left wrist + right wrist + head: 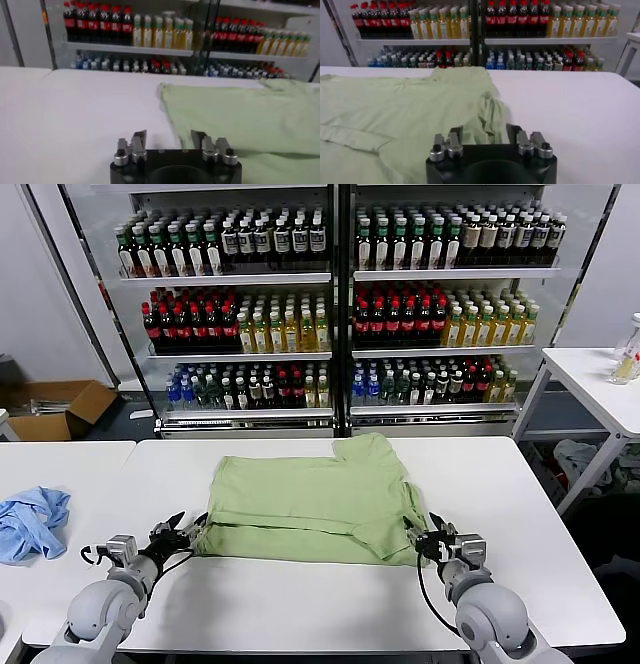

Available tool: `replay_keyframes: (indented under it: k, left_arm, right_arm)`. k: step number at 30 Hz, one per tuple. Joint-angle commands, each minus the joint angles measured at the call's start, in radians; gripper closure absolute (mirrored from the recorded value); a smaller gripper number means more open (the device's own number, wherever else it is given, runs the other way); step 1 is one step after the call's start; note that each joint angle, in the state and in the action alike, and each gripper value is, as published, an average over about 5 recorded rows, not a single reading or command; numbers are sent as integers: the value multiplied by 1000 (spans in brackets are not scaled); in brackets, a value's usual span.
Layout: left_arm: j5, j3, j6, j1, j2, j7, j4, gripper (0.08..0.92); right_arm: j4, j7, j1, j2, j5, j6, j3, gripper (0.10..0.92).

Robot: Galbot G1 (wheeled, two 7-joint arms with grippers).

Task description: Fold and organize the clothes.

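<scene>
The light green shirt (315, 504) lies partly folded on the white table (300, 604), back up, with one part sticking out at the far right corner. Its collar, buttons and printed graphic are hidden. My left gripper (192, 530) is open at the shirt's near left corner, low over the table; in the left wrist view its gripper (169, 136) straddles the shirt's edge (235, 115). My right gripper (418, 536) is open at the near right corner; in the right wrist view its gripper (484, 131) sits over the shirt's bunched fabric (410, 115).
A crumpled blue garment (32, 522) lies on the adjoining table at the left. Glass-fronted shelves of bottles (330, 294) stand behind. A second white table (600, 384) stands at the right, a cardboard box (55, 409) on the floor at the left.
</scene>
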Motion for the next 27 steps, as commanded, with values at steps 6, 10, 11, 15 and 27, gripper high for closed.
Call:
replay_keyframes:
  k: [6,10,11,15,27]
  left_arm:
    - [18,2,184,137,-8,-92,-176,198]
    - [15,-6,203,136,-11,-110,-155,199]
    - [12,-8,206,137,-11,-112,-157,213]
    - [10,-10,214,144,-10,-118,-168,320]
    - [18,1,215,141,-20,-110,-152,667]
  right_arm:
    - [10,46,-88,29,-7,-12,1,205]
    - [3,40,-84,26,-1,2,-1,237]
    - [3,41,-83,26,-1,2,-2,260]
    - [1,45,-83,27,-2,2,-4,378]
    - [5,43,-92,24,23,3,0,725]
